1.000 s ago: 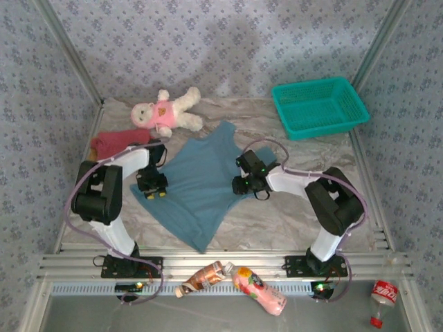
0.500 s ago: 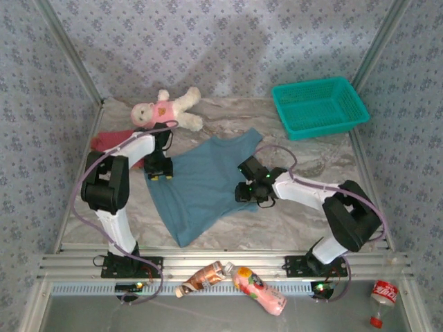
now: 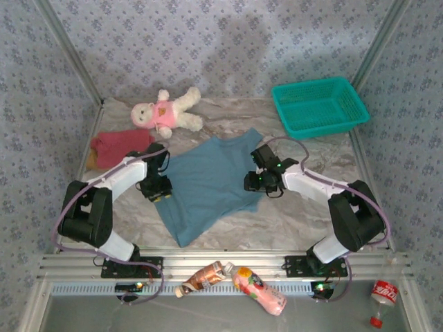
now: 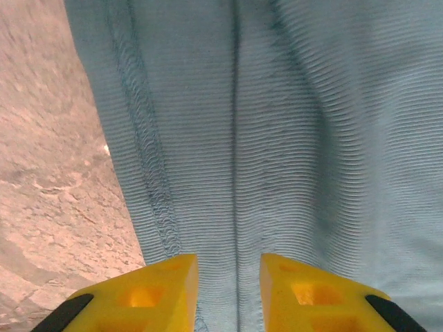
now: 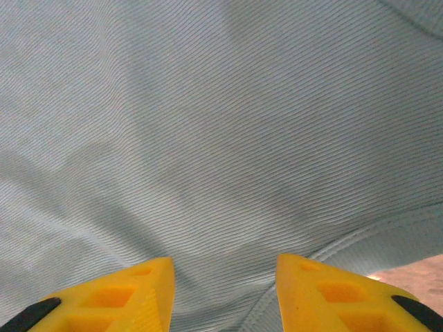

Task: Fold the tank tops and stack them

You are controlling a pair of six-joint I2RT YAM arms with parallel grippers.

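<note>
Left fingers [image 4: 149, 290] stand slightly parted, pinching nothing, over the hemmed side edge of the blue tank top [image 4: 291, 138]. Right fingers [image 5: 131, 294] are likewise parted above its other edge. From above, it lies spread on the table [image 3: 304, 225] in front of the doll [image 3: 165, 111], with the red top [image 3: 118, 146] to the doll's front-left. The step seems to be laying it flat; next, each side must pinch an edge and fold it across.

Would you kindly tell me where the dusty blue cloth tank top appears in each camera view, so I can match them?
Top external: the dusty blue cloth tank top lies spread out mid-table.
Left wrist: the top takes the centre and right, with its stitched edge running down the left.
Right wrist: the top runs from upper left to a hem at lower right.
Shared landmark: the marbled tan table cover, seen at left and in the bottom-right corner.
</note>
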